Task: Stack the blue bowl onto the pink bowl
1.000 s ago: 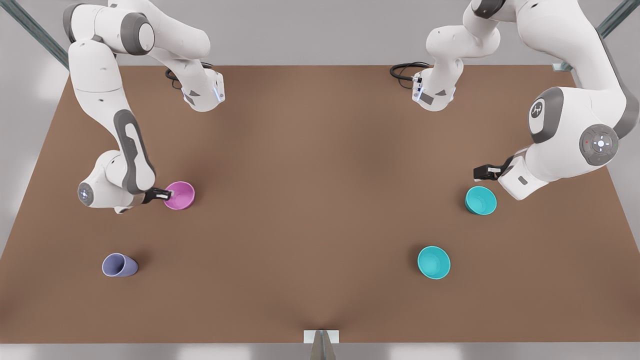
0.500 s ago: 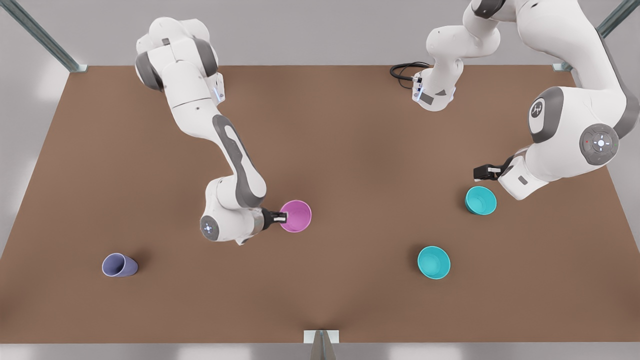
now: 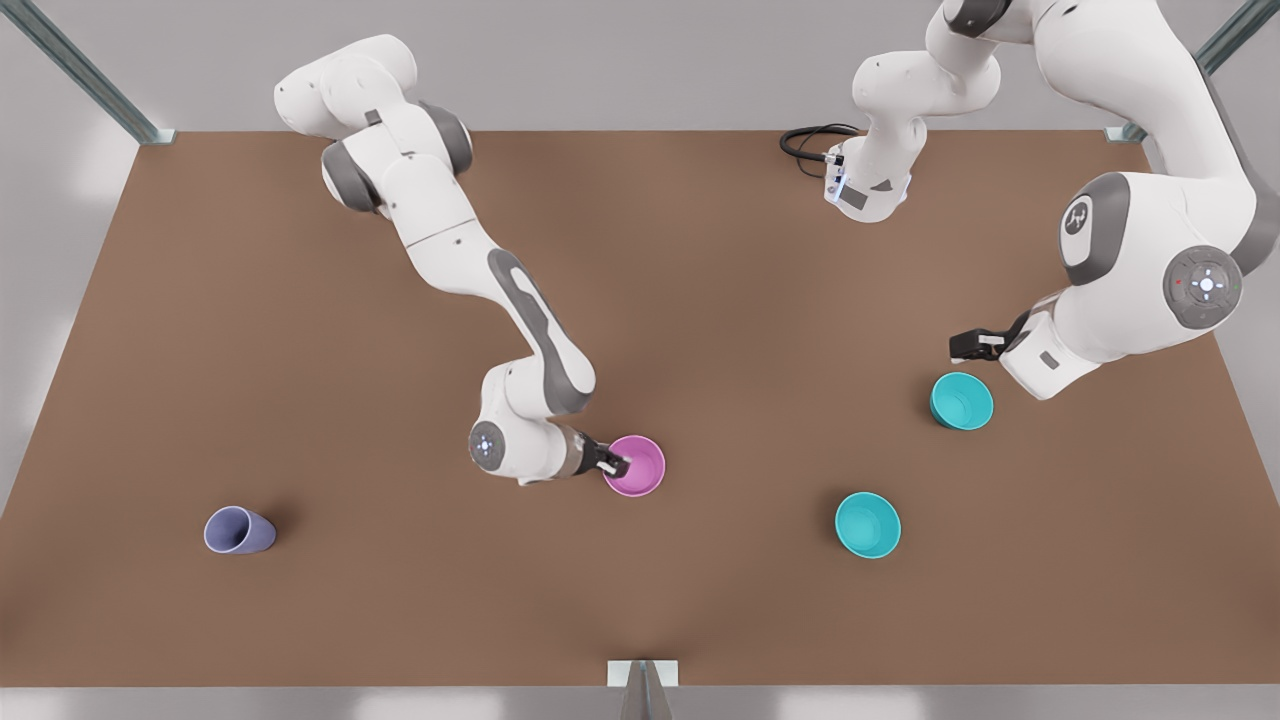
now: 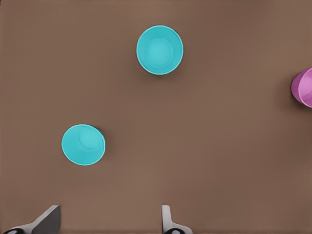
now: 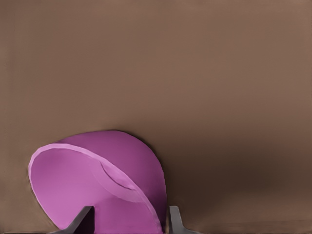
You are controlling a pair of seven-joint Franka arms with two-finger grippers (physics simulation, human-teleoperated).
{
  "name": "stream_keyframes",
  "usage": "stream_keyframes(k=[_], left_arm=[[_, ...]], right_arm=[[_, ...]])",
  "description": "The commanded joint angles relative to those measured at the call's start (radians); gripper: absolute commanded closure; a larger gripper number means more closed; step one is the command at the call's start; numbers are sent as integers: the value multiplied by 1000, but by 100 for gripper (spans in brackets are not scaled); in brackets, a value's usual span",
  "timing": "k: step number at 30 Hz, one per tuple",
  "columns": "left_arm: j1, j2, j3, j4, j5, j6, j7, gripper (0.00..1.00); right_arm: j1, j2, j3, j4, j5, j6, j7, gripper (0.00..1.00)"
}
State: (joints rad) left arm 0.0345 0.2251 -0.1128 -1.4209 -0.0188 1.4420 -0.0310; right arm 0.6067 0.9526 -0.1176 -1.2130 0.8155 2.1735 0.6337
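In the front view, the right gripper (image 3: 612, 463) is holding its fingers open around the left rim of the pink bowl (image 3: 636, 466), one finger inside the wall and one outside. The bowl is sitting near the middle of the tabletop (image 3: 700, 280). On the front view's right, the left gripper (image 3: 972, 345) is hovering just beside the blue bowl (image 3: 961, 400), not touching it. The second turquoise bowl (image 3: 867, 524) is lying between that bowl and the pink one, nearer the front edge. A lavender cup (image 3: 238, 530) is lying well apart on the front view's left.

In the left wrist view, the left gripper (image 4: 107, 224) is showing its fingers (image 4: 46, 222) spread wide with nothing between them. The blue bowl (image 4: 83, 144) is lying nearest them, mouth up; the second turquoise bowl (image 4: 160, 49) is farther off, and the pink bowl (image 4: 304, 87) is showing only partly at the right edge.

In the right wrist view, the right gripper (image 5: 129, 224) is holding its fingers apart on either side of the wall of the pink bowl (image 5: 92, 185), which is looking tilted toward the camera.

Judging from this, the left arm is the nearer one to the blue bowl, and its travel afterward would be running toward the tabletop's middle, past the second turquoise bowl.
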Motion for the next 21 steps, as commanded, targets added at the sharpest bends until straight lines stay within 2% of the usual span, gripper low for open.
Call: stream_keyframes(k=[1, 4, 5, 6, 8, 9, 10, 11, 13, 16, 17, 18, 21], left_arm=[[5, 10, 1, 2, -1, 11, -3, 0], [24, 30, 1, 3, -4, 23, -12, 0], [24, 57, 1, 16, -1, 23, -14, 0], [24, 121, 1, 34, 0, 93, -10, 0], [25, 364, 2, 169, 0, 270, -12, 0], [25, 463, 1, 247, -1, 327, -14, 0], [24, 585, 1, 349, -3, 354, -9, 0], [24, 640, -1, 378, -4, 408, -7, 0], [24, 703, -4, 376, -6, 471, -4, 0], [21, 763, -11, 370, -7, 529, 2, 0], [21, 770, -11, 370, -7, 557, 3, 0], [21, 780, -11, 369, -7, 568, 2, 0], [19, 781, -11, 329, -13, 568, 0, 0]], right_arm=[[-4, -40, -4, -7, -1, 17, 294, 0], [-90, -159, -13, -62, -13, -219, 270, 0], [-137, -216, -40, -92, -19, -409, 193, 0], [-191, -241, -63, -85, -64, -595, 112, 0], [-283, -278, -89, -62, -200, -883, -161, 0], [-288, -297, -103, 7, -326, -974, -264, 0], [-308, -325, -109, 133, -498, -1066, -514, 0], [-329, -374, -111, 191, -624, -1078, -735, 0], [-323, -534, -132, 178, -702, -1064, -819, 0], [-323, -761, -113, -23, -785, -970, -807, 0], [-328, -834, -64, -143, -857, -884, -789, 0], [-360, -857, 2, -186, -863, -865, -708, 0], [-387, -825, 13, -174, -858, -888, -695, 0]])
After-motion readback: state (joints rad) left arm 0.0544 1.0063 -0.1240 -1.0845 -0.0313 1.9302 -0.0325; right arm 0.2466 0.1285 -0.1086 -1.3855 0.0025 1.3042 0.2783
